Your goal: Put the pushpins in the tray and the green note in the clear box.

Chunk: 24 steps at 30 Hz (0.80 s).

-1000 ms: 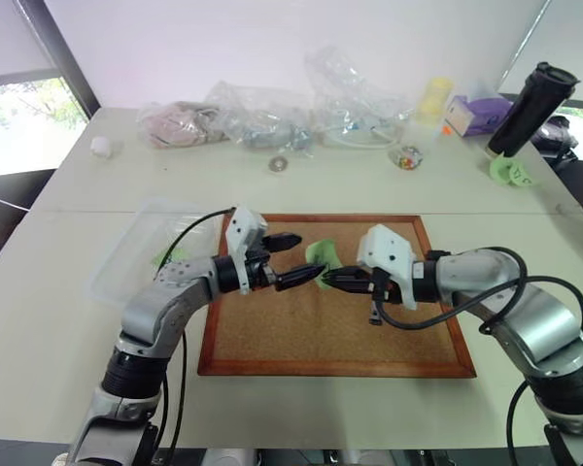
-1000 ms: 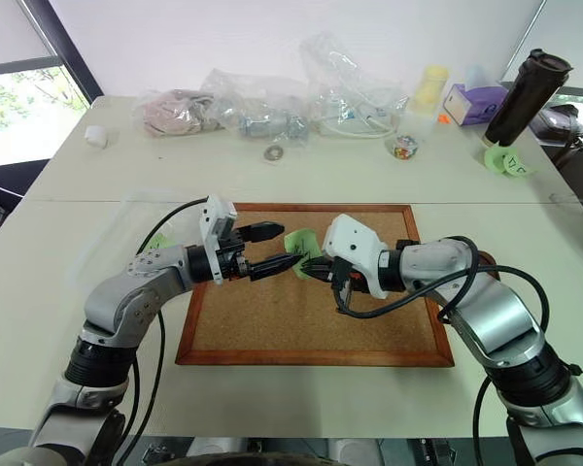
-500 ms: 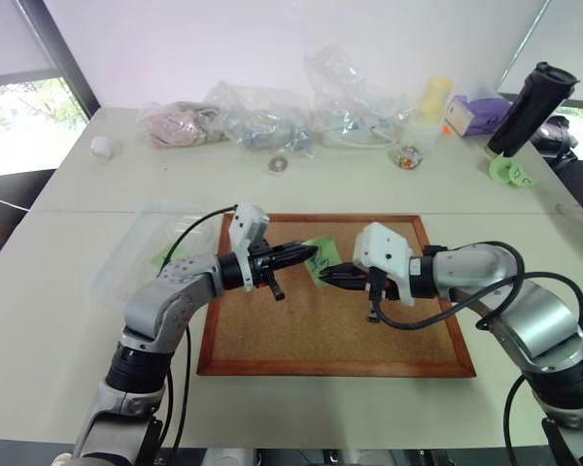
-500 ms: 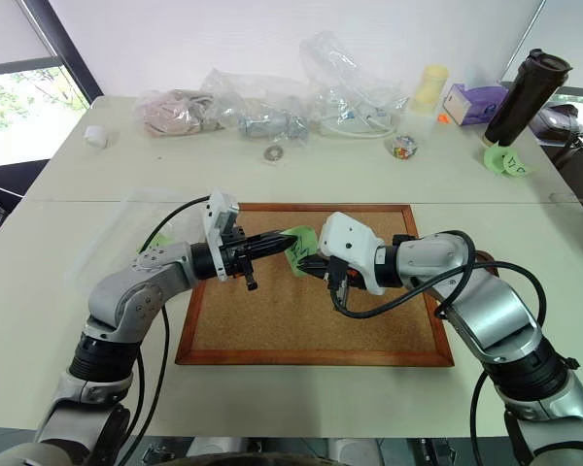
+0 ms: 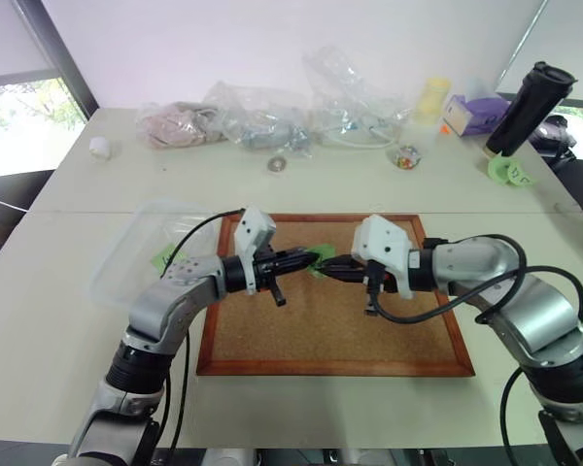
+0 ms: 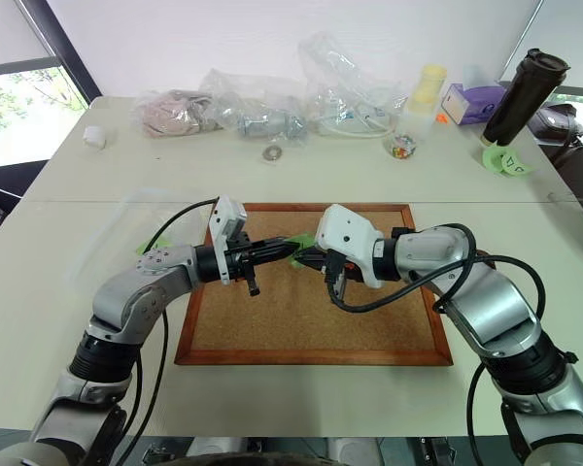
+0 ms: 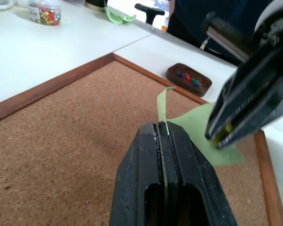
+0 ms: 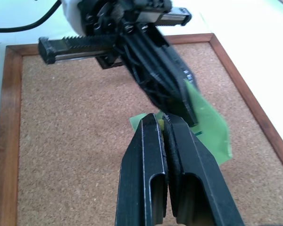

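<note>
Over the cork board (image 5: pixel 330 330) the middle was blocked: the left gripper (image 5: pixel 309 258) and right gripper (image 5: pixel 328 265) met tip to tip there, both with jaws closed, the left on the green note (image 7: pixel 205 136) and the right on a yellow pushpin, above the cork. The board's near half lay bare and open to approach. The clear box (image 5: pixel 136 250) stood just beside the board's left edge. Wrinkled bags (image 5: pixel 262 116) and a dark bottle (image 5: pixel 530 109) lined the desk (image 5: pixel 68 320) along its far edge.
</note>
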### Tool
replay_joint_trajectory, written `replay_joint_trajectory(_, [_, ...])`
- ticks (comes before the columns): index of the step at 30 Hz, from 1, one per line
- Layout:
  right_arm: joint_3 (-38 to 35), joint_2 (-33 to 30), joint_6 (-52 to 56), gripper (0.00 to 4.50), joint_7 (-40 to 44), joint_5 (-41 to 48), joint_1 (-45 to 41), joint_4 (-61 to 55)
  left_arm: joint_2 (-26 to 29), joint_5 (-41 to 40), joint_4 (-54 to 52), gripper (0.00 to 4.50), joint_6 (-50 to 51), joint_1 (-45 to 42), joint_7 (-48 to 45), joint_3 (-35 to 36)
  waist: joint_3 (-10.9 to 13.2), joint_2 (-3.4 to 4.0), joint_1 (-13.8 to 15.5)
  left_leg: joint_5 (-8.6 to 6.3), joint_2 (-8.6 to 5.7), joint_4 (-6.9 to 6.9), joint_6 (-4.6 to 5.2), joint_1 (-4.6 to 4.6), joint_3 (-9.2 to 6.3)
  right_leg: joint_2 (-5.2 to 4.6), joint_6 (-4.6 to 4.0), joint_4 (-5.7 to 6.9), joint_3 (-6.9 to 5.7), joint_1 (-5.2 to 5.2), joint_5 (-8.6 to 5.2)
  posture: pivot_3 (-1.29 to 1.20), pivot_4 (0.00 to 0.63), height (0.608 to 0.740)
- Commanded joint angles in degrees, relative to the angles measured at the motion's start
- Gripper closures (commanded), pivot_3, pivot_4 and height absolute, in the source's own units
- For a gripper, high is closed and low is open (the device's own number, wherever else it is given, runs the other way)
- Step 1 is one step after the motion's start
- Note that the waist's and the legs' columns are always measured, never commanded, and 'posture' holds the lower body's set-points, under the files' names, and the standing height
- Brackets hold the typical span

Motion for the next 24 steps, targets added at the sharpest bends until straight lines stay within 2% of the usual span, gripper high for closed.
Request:
replay_joint_trajectory(1, [-4.0,0.0,0.7,4.5,-1.3,1.5,-1.8,-2.6,0.5,0.9,-0.4,4.49,-2.2,0.9,-1.3,-0.6,0.0,0.0,0.0,0.0,0.0,0.0,0.0,0.0,0.0,0.0,0.0,0.0,0.0,0.0,0.0,0.0,0.15,0.74])
replay_joint_trajectory(11, [-10.9,-0.9,4.6,4.5,-3.3,5.8,-2.1,-3.1,1.6,2.7,1.4,4.49,-4.4,1.8,-2.5,-0.8,0.0,0.0,0.0,-0.08,0.01,0.0,0.14,-0.01,-0.01,-0.01,0.0,0.0,0.0,0.0,0.0,0.0,0.15,0.74])
replay_joint_trajectory(13, [-15.0,-2.1,5.8,4.5,-4.1,6.9,-0.3,-3.0,1.6,2.5,1.5,4.49,-4.3,1.8,-2.1,0.0,0.0,0.0,0.1,-0.1,0.01,-0.01,0.17,-0.01,-0.01,-0.01,0.0,0.0,0.0,-0.01,0.0,0.0,0.15,0.74])
replay_joint_trajectory(17, [-26.6,-4.7,8.0,4.5,-5.8,8.0,6.1,-0.8,1.5,1.4,1.3,4.49,-3.4,1.6,-1.3,2.1,0.0,0.0,0.3,-0.13,0.01,0.0,0.23,-0.05,-0.03,-0.03,0.0,-0.02,0.0,0.03,0.0,0.0,0.15,0.74])
replay_joint_trajectory(21, [-37.7,-8.9,6.2,4.5,-4.6,4.8,16.8,5.7,1.5,1.0,0.8,4.49,-3.2,1.7,-1.6,2.5,0.0,-0.01,0.2,-0.15,0.01,-0.02,0.26,-0.03,-0.03,-0.03,0.0,-0.03,0.0,0.05,0.0,0.0,0.15,0.74])
replay_joint_trajectory(24, [-40.7,-10.5,3.2,4.5,-4.2,2.7,22.1,10.3,1.7,2.0,0.6,4.49,-4.2,2.0,-2.3,1.3,0.0,-0.01,0.3,-0.15,0.0,-0.01,0.27,0.06,0.0,0.01,0.0,-0.03,0.0,0.14,0.0,0.0,0.15,0.74])
